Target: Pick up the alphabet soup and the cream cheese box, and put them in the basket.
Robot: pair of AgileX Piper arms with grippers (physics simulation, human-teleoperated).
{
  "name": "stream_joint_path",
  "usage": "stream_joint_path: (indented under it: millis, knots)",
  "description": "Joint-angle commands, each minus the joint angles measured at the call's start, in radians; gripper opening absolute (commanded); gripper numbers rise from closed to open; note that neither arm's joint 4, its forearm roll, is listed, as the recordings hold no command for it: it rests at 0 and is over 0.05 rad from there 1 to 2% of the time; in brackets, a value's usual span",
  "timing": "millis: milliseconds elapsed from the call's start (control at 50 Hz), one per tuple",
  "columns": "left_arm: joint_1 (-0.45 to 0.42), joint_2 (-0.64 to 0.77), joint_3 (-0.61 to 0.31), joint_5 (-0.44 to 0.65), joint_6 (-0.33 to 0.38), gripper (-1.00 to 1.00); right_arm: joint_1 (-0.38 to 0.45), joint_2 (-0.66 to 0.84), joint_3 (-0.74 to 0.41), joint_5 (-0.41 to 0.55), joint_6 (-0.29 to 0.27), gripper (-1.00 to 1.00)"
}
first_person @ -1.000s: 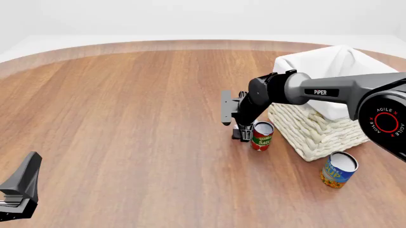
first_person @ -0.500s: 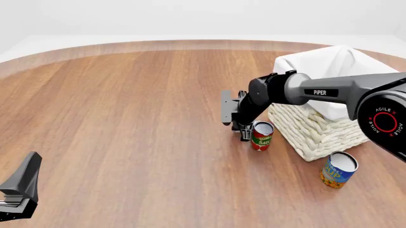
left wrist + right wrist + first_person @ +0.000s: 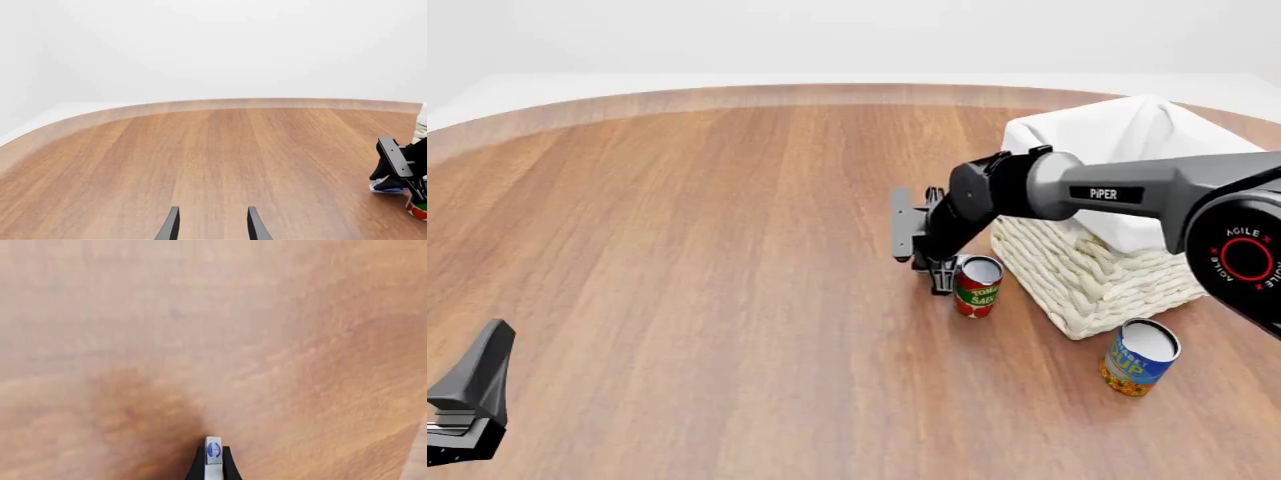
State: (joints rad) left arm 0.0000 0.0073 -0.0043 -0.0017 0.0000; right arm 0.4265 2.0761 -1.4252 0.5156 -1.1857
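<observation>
The basket (image 3: 1108,250) stands just behind the right gripper (image 3: 941,280); its contents cannot be made out. Right jaws are clenched on the cream cheese box (image 3: 213,452), above the wooden tabletop (image 3: 694,250). The alphabet soup (image 3: 1138,358) stands well apart. Left gripper (image 3: 210,225): jaws released.

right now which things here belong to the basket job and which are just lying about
Part of the job:
alphabet soup, standing by the basket
cream cheese box, pinched in the right gripper
basket

Just lying about:
tomato sauce can, upright beside the right gripper
</observation>
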Motion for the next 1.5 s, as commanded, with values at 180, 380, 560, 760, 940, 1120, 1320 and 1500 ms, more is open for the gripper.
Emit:
stream_joint_path:
  millis: [180, 380, 560, 760, 940, 1120, 1320, 1500]
  knots:
    - [0.0, 0.0, 0.0, 0.0, 0.0, 1.0, 0.045, -0.085, 0.013, -0.006, -0.004, -1.0]
    - [0.0, 0.0, 0.0, 0.0, 0.0, 1.0, 0.071, -0.117, 0.059, -0.067, 0.001, -1.0]
    - [0.0, 0.0, 0.0, 0.0, 0.0, 1.0, 0.073, -0.156, 0.069, -0.077, 0.022, -1.0]
    - [0.0, 0.0, 0.0, 0.0, 0.0, 1.0, 0.07, -0.198, 0.05, -0.08, 0.086, -1.0]
    - [0.0, 0.0, 0.0, 0.0, 0.0, 1.0, 0.069, -0.233, 0.061, -0.112, 0.137, -1.0]
    - [0.0, 0.0, 0.0, 0.0, 0.0, 1.0, 0.071, -0.279, 0.074, -0.119, 0.171, -1.0]
    - [0.0, 0.0, 0.0, 0.0, 0.0, 1.0, 0.096, -0.333, 0.072, -0.122, 0.253, -1.0]
    - [0.0, 0.0, 0.0, 0.0, 0.0, 1.0, 0.128, -0.402, 0.084, -0.122, 0.34, -1.0]
